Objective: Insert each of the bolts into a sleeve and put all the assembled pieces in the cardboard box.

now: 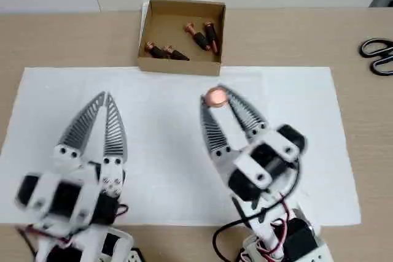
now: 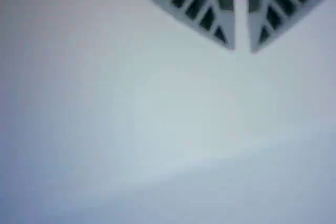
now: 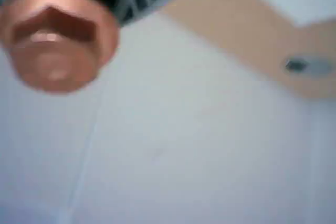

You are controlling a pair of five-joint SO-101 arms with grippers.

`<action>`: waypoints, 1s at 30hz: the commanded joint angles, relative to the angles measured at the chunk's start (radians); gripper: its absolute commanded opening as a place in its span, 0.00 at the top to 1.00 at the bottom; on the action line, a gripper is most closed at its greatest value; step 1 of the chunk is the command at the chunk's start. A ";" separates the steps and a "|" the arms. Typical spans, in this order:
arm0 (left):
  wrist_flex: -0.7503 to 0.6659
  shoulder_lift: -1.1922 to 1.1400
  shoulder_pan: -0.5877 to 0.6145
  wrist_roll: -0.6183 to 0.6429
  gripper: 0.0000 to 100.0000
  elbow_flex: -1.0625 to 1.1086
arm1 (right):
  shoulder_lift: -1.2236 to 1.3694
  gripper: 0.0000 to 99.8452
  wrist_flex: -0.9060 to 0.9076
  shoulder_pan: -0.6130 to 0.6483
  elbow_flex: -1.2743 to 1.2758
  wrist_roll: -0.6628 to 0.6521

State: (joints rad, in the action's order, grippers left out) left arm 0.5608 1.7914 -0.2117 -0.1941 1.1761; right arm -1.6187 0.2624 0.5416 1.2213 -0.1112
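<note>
Pinching a copper bolt [image 1: 215,98] between its fingertips, your right gripper [image 1: 214,95] is hanging over the white sheet [image 1: 172,157], near the cardboard box [image 1: 178,66]. Your left gripper [image 1: 106,96] is resting over the sheet's left part, well apart from the bolt, jaws nearly closed. Four assembled pieces [image 1: 198,36] are lying in the box.

The bolt [image 1: 215,97] looks like glossy copper-toned metal. The cardboard box [image 1: 178,65] is matt brown, the sheet [image 1: 178,145] smooth white paper, the table [image 1: 61,38] wood-look.
</note>
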 commanded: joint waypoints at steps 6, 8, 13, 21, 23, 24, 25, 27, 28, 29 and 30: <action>0.008 0.023 0.038 0.150 0.99 0.064 | -0.010 1.00 -0.321 -0.090 0.107 -0.054; 0.008 0.023 0.038 0.186 0.99 0.070 | 0.028 1.00 -0.437 -0.090 0.173 -0.129; 0.008 0.023 0.063 0.233 0.99 0.071 | 0.266 1.00 -0.579 -0.094 0.144 -0.166; 0.008 0.025 0.161 0.233 0.99 0.111 | 0.983 1.00 -0.727 -0.143 -0.342 -0.166; 0.008 0.025 0.163 0.233 0.99 0.111 | 1.176 1.00 -0.757 -0.163 -0.497 -0.166; 0.008 0.025 0.163 0.233 0.99 0.111 | 1.268 1.00 -0.766 -0.171 -0.572 -0.170; 0.008 0.025 0.163 0.233 0.99 0.111 | 1.360 1.00 -0.763 -0.176 -0.654 -0.172; 0.008 0.025 0.163 0.233 0.99 0.111 | 1.540 1.00 -0.762 -0.179 -0.806 -0.173; 0.008 0.025 0.163 0.233 0.99 0.111 | 1.633 1.00 -0.762 -0.179 -0.875 -0.178; 0.008 0.025 0.163 0.233 0.99 0.111 | 1.733 1.00 -0.762 -0.176 -0.945 -0.204; 0.008 0.025 0.163 0.233 0.99 0.111 | 1.828 1.00 -0.762 -0.174 -1.017 -0.245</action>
State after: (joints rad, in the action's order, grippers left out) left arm 0.5669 1.8036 -0.0537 0.0315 1.2881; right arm -0.0506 -0.4695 0.3698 0.4710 -0.2908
